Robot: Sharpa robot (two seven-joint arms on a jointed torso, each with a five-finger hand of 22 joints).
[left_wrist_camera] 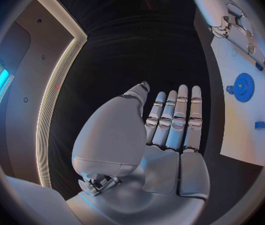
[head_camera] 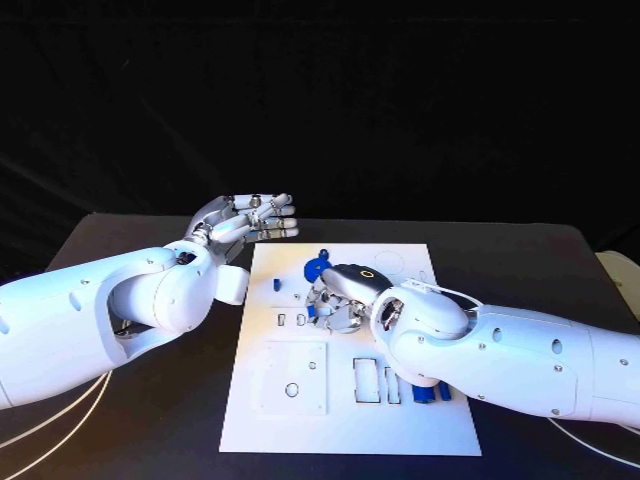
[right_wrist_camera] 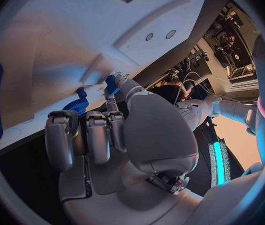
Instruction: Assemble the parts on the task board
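Blue toothed gear [head_camera: 317, 266] on white task board [head_camera: 407, 430]; right hand [head_camera: 343, 296] pinching small blue part [right_wrist_camera: 112, 84], left hand [head_camera: 248, 222] empty, fingers straight.

Both arms are glossy white shells with rounded segments and small dark screw holes dotted along them; thin white cables trail beneath each forearm. The left hand [head_camera: 248, 222] is silver, its fingers [left_wrist_camera: 179, 115] built of polished metal links with dark gaps between, above a smooth pale-grey palm plate. The right hand [right_wrist_camera: 117, 135] has the same silver fingers [right_wrist_camera: 60, 135] with blocky grey pads and a rounded thumb cover beside them
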